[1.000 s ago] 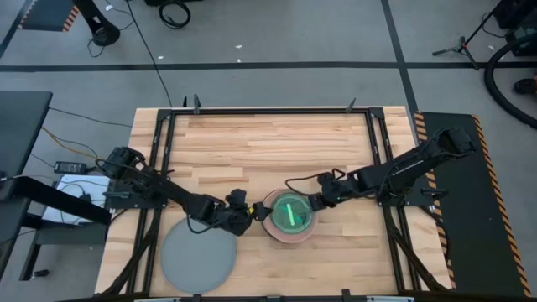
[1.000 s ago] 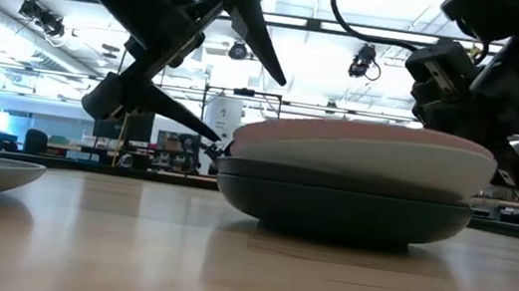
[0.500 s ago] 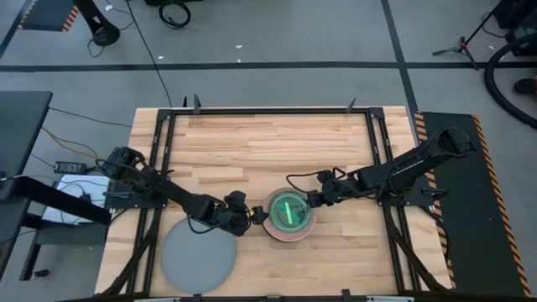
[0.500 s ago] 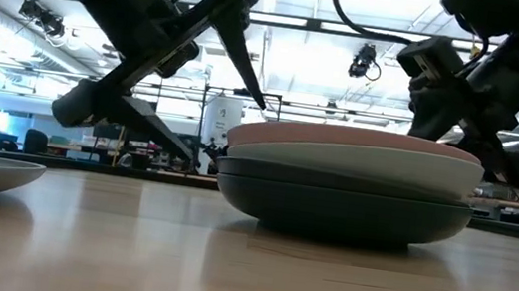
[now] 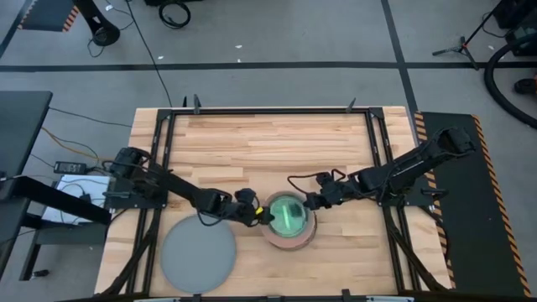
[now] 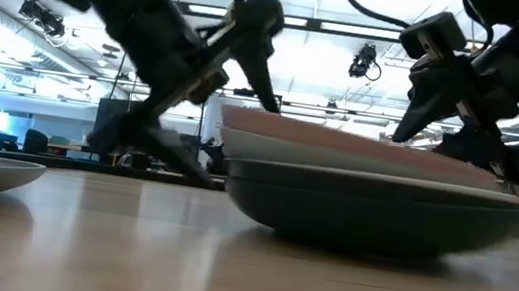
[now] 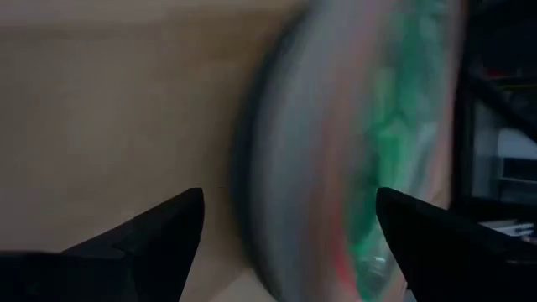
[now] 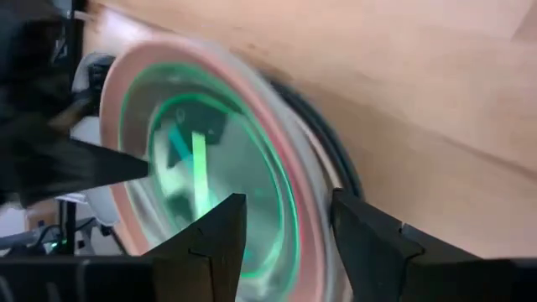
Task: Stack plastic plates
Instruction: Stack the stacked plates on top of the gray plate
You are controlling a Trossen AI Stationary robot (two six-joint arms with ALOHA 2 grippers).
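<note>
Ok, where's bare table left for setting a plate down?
The far half of the wooden table is bare. The near strip is crowded: large grey round plate, stack of plastic plates, open left gripper and right gripper flanking it.

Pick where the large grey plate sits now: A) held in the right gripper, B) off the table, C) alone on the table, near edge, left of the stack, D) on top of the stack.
C: the large grey plate lies alone on the table, left of the stack.

A stack of plates point(image 5: 289, 219) sits near the table's front edge (green on top, pink rim, dark at the bottom). One big grey plate point(image 5: 198, 257) lies alone.
</note>
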